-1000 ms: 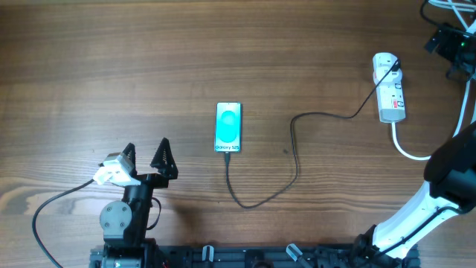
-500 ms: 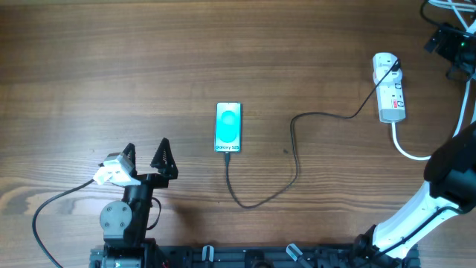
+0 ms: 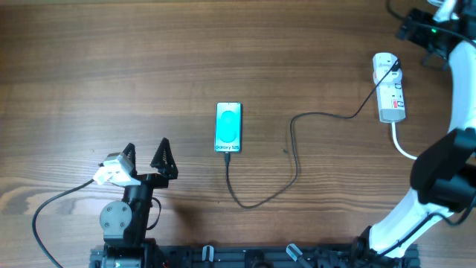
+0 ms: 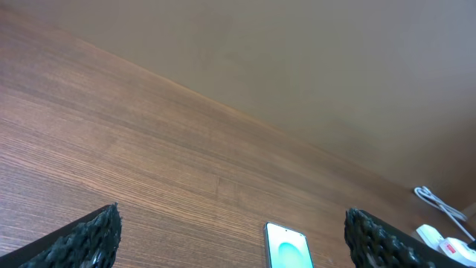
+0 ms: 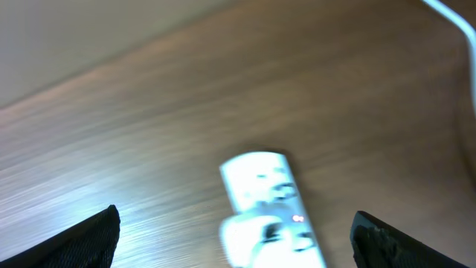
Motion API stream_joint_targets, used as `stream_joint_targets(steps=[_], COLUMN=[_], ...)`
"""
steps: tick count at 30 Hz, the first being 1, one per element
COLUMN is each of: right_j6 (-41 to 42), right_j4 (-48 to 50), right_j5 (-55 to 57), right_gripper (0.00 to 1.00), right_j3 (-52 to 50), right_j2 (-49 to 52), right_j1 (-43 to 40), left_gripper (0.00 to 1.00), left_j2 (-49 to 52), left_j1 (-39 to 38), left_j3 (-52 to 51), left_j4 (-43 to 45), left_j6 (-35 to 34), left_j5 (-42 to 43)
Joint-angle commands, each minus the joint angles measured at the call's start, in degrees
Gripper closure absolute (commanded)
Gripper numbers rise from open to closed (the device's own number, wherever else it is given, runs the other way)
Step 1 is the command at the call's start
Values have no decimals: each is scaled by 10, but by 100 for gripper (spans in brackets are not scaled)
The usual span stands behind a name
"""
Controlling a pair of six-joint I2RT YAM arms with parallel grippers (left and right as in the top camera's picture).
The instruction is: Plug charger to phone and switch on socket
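overhead, charger (image 3: 296, 160) runs phone (image 3: 228, 127) to socket (image 3: 389, 88), white cord (image 3: 397, 141) trailing

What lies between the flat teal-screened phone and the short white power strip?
Only the thin black charger cable, looping across otherwise bare wooden tabletop between them; the overhead view shows it.

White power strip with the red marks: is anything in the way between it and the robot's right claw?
Nothing visible is. The open right gripper hangs over the white oblong power strip, and the right wrist view shows nothing between them. The thin black charger cable is only plugged into the strip's far end.
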Motion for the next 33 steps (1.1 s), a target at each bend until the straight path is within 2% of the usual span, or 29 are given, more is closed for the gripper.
stream_joint_targets(steps=[1, 7, 13, 24, 33], right_j6=[-10, -10, -10, -10, -10], right_j4=[2, 2, 0, -29, -83], right_j5=[2, 2, 2, 2, 2], right_gripper=[0, 0, 0, 0, 0], right_j3=[0, 0, 0, 0, -17], right_j2=[-66, -124, -185, -273, -418], right_j1=[58, 181, 257, 266, 266], left_gripper=[0, 0, 0, 0, 0], left_j2=[-4, -4, -4, -4, -4], left_j1=[-2, -2, -2, -2, -2], left_j3=[-3, -3, -3, -3, -3], left_j4=[-4, -4, -4, -4, -4], left_j6=[9, 9, 9, 9, 9], left_j5=[-6, -6, -6, -6, -6])
